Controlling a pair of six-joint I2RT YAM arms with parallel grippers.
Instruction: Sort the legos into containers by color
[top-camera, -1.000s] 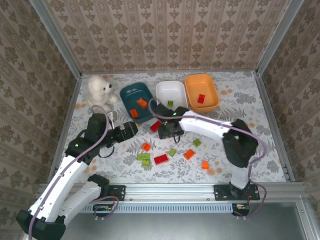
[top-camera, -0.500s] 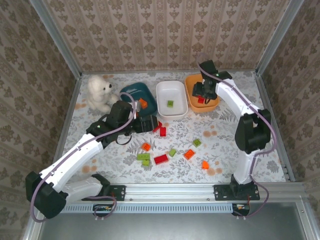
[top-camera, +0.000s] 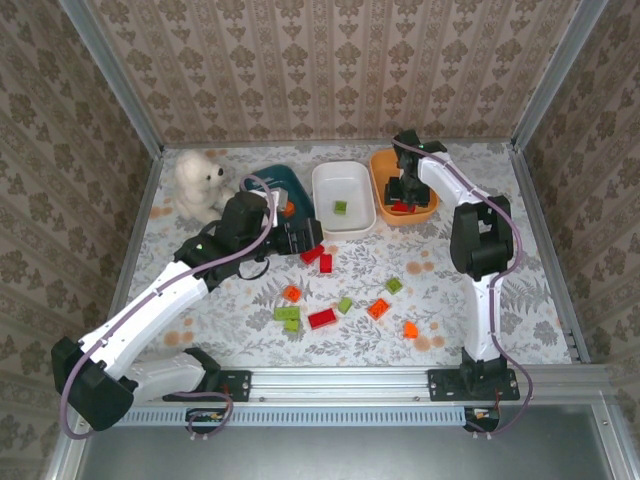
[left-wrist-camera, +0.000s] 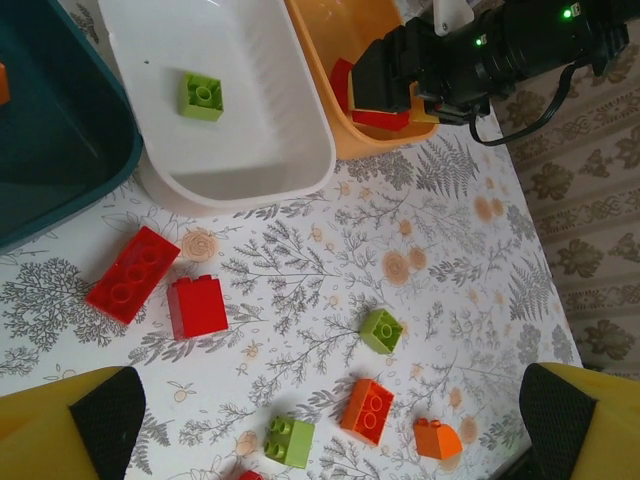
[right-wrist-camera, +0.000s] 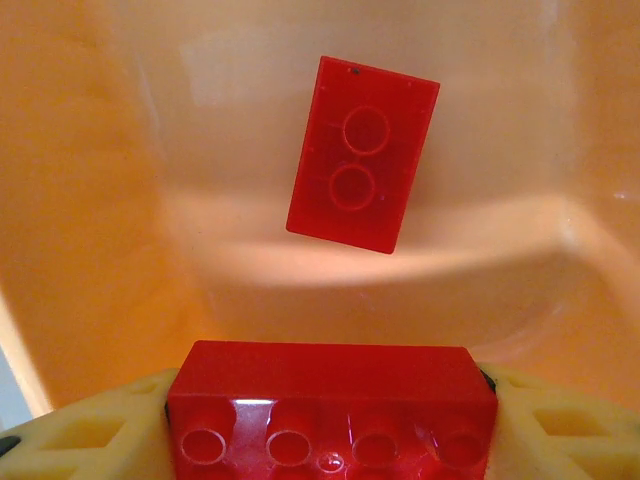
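Brick in hand on my right side: a long red lego (right-wrist-camera: 330, 385) is clamped end to end between the yellow fingers of my right gripper (right-wrist-camera: 330, 430), which hangs over the orange container (top-camera: 431, 196). Below the held piece, a second red lego (right-wrist-camera: 362, 153) lies on the dish floor, apart from it. My left gripper (left-wrist-camera: 330, 405) is spread wide with nothing in it. Ahead of its left finger, two red legos (left-wrist-camera: 132, 274) lie side by side on the table (left-wrist-camera: 450, 260), just beside the white container (left-wrist-camera: 300, 140) and the teal container (left-wrist-camera: 60, 150). A green lego (left-wrist-camera: 202, 96) rests in the white one, and an orange lego (left-wrist-camera: 366, 410) lies loose on the table
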